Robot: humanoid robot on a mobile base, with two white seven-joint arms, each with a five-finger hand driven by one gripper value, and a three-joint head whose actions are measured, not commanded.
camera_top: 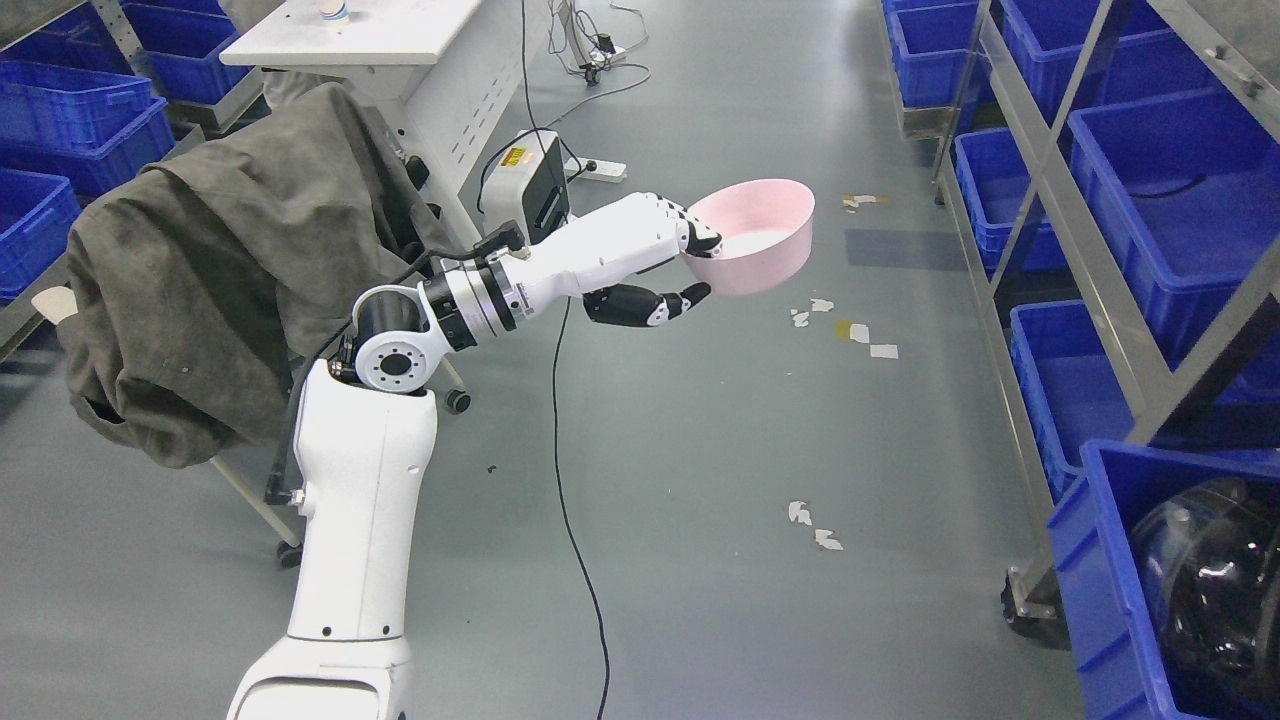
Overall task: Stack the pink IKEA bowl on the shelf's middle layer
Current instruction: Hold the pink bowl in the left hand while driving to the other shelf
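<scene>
Round glossy pink bowl (758, 235) in left hand (672, 262)

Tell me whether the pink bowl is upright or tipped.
Roughly upright, slightly tilted: the round pink plastic bowl shows its open top while the left hand grips its rim.

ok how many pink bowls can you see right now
1. The pink bowl is held up over the floor by the left hand, fingers on its near rim, left of the shelf. More bowls may sit hidden in the blue bins.
</scene>
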